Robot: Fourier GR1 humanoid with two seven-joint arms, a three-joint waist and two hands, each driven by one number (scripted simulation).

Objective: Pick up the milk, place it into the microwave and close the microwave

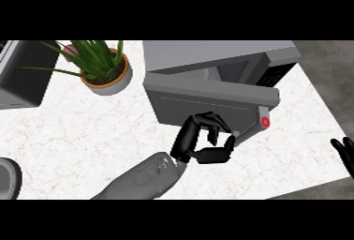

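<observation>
The grey microwave (214,54) stands at the back of the counter, right of middle. Its door (207,96) is swung partway, with a dark slit of the inside showing behind its top edge. A red button (264,122) marks the door's right end. My left hand (200,143) is at the door's lower front edge, fingers curled, touching the door and holding nothing. No milk shows anywhere; the door hides the inside. At the right edge of the view my right hand (343,154) rests open, fingers up.
A potted green plant (104,70) stands left of the microwave. A dark grey appliance (21,70) fills the back left corner. A grey round rim (7,178) shows at the left edge. White marble counter (90,136) spreads in front.
</observation>
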